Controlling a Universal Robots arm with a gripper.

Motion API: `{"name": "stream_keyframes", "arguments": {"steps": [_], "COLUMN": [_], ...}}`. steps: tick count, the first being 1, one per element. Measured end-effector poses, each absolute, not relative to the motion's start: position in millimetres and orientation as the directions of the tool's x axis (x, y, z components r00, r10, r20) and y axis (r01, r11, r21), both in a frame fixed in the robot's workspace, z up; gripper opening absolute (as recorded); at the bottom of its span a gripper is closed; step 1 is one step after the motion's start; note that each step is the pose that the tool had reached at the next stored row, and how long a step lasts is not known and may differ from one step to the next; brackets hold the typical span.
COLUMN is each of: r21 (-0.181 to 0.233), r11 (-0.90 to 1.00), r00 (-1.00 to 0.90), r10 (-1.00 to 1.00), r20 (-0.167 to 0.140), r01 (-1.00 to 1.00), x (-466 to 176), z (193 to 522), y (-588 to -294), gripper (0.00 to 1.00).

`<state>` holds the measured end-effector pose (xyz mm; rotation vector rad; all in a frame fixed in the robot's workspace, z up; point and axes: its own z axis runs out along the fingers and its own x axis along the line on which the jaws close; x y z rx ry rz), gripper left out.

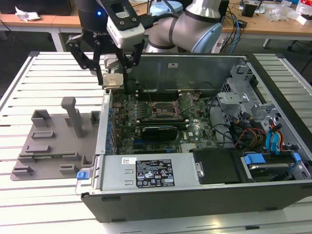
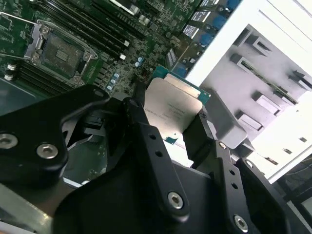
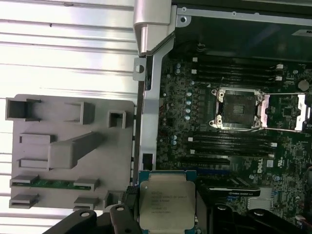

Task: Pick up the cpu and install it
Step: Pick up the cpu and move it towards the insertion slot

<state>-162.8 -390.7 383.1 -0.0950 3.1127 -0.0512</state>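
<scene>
Item: cpu (image 1: 113,81), a square chip with a silver lid on a green-edged board, lid uppermost and roughly level. Location: in the air above the wall of the open computer case (image 1: 195,207) on the exterior view's left, between the grey fixture tray (image 1: 48,141) and the motherboard (image 1: 124,122), and clear of both. Holder: gripper (image 1: 113,78), its black fingers (image 2: 197,136) clamped on two opposite edges of the chip, as both wrist views show. Destination, as judged: CPU socket (image 1: 168,108) near the middle of the motherboard, its contact field bare and its metal load plate (image 1: 187,101) swung up on the side toward the exterior view's right. Key relation: the socket lies well apart from the held chip, toward the exterior view's right and lower, inside the case. In the first wrist view the cpu (image 3: 167,200) sits with its edges about parallel to those of the socket (image 3: 240,109). Tray: several moulded pockets, one holding a green strip (image 3: 53,184).
</scene>
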Motion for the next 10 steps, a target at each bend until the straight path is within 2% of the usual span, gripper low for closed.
{"name": "stream_keyframes", "arguments": {"steps": [10], "r21": [-0.036], "r11": [0.998], "r00": [-0.998], "r10": [-0.061], "r20": [-0.026], "r01": [-0.061], "x": [-145], "z": [380], "y": [-384], "gripper": [0.55]}}
